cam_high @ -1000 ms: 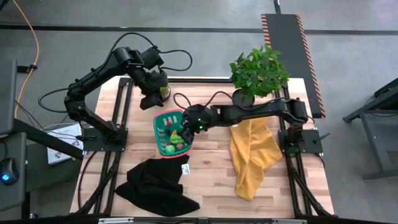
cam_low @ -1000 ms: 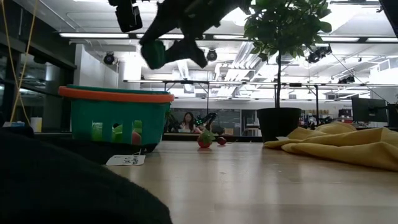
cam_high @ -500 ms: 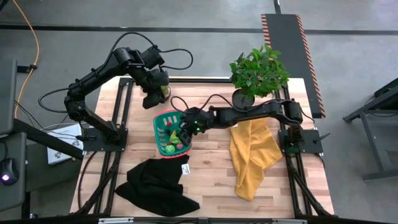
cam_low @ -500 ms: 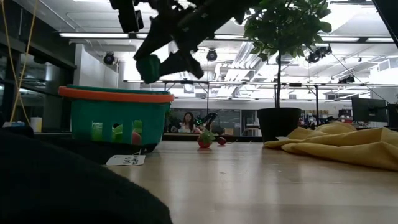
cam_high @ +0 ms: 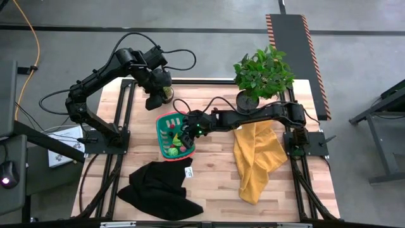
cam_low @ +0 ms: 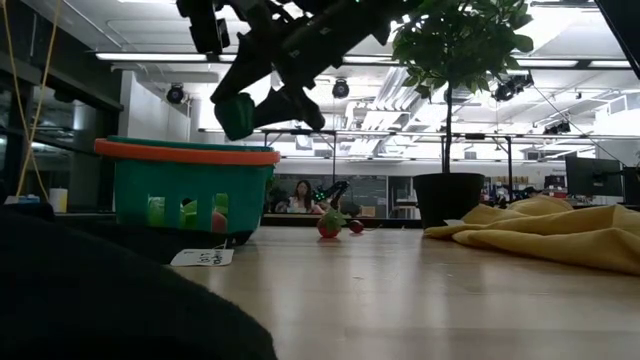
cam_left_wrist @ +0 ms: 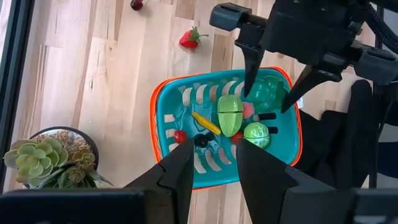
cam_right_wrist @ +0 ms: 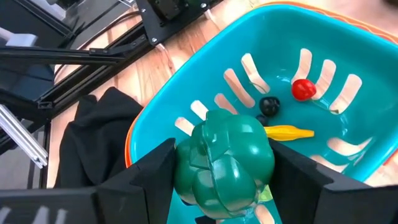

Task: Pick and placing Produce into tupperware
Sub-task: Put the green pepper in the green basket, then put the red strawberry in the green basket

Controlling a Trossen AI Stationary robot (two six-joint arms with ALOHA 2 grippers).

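The right gripper (cam_high: 184, 128) hangs above the teal basket (cam_high: 163, 124), fingers clamped on a dark green toy pepper (cam_right_wrist: 225, 163) — that piece sits over the basket's open top, clear of the rim. Inside lie a yellow-green piece (cam_left_wrist: 229, 114), a yellow strip (cam_left_wrist: 206, 122), a small red ball (cam_left_wrist: 180, 135) and a dark one (cam_left_wrist: 201, 140). A toy strawberry (cam_left_wrist: 192, 38) rests on the table outside. The left gripper (cam_high: 154, 101) waits near the succulent pot (cam_high: 166, 92), fingers partly apart — empty.

high: straight down over my whole table.
low: table-top level, facing the room.
wrists: right close above the basket (cam_left_wrist: 166, 118), left looking at it from higher up.
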